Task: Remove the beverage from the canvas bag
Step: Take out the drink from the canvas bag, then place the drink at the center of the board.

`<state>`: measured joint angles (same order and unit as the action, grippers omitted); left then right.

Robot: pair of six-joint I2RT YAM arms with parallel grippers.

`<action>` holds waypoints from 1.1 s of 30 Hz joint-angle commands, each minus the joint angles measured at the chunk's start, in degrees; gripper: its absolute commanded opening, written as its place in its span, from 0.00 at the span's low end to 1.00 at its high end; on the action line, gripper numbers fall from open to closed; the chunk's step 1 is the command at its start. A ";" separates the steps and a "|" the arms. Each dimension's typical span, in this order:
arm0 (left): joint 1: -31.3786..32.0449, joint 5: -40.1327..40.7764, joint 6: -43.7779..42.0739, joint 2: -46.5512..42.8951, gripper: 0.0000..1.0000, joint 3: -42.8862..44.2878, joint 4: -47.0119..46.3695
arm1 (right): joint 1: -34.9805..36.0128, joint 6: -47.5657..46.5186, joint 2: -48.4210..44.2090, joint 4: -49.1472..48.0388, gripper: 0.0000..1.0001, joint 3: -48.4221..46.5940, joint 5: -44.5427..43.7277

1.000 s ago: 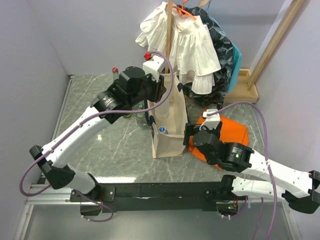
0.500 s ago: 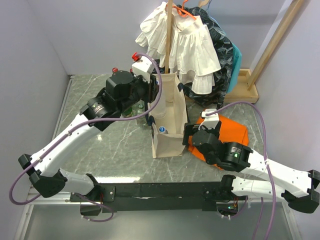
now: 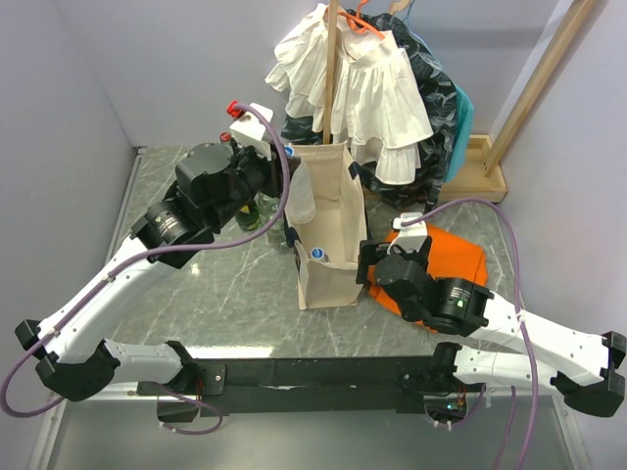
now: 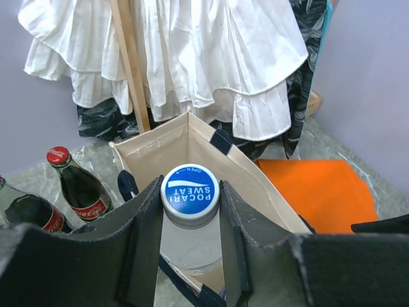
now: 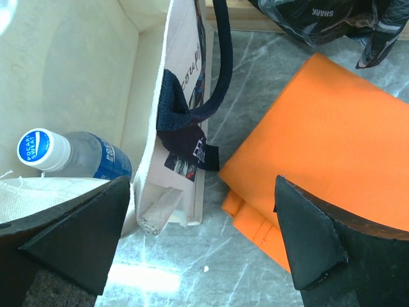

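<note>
Holding: my left fingers point(image 4: 146, 233) are narrowed onto the neck of a clear bottle point(image 4: 190, 192), one each side just under its cap
Right side: my right fingers point(image 5: 73, 240) stand wide with nothing in them, and the bag's near wall and dark strap lie between them
Where the drink is: up at the mouth of the canvas bag point(image 4: 160, 147), by its left rim; I cannot tell whether its base is clear of the cloth
Left inside: a second bottle point(image 5: 45, 148) lies low in the bag
Risk, rim: if I pull sideways too soon, the base could snag the edge and tip the bag, since nothing pins it down
Risk, grip: a smooth neck carrying a full body could slip or swing
Risk, neighbours: two dark glass bottles point(image 4: 80, 185) stand on the worktop just beside the bag, and a swing could knock them over
Writing: both caps read POCARI SWEAT, mine also OPEN; a red Coca-Cola label on the glass bottles; SHARK on a dark garment point(image 5: 332, 13)
</note>
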<state>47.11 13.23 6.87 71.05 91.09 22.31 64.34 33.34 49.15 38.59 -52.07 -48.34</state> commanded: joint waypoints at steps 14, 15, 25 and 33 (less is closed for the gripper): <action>-0.09 2.59 -0.72 -7.59 0.01 -0.12 -14.13 | -0.26 -0.03 1.30 -0.44 1.00 -0.66 0.26; -0.18 2.59 -0.29 -7.85 0.01 -0.30 -14.22 | -0.26 -0.21 1.22 -0.53 1.00 -0.66 0.26; -0.09 5.39 0.07 -10.31 0.01 -1.79 -13.34 | -0.26 -0.38 1.30 -0.80 1.00 -1.01 0.61; -0.09 10.23 -0.28 -11.46 0.01 -4.95 -10.44 | -0.26 -0.47 1.39 -0.62 1.00 -1.28 0.52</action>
<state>47.11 19.79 6.68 62.52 85.97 20.12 64.34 33.34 50.13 38.50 -52.07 -48.12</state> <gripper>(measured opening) 0.401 0.999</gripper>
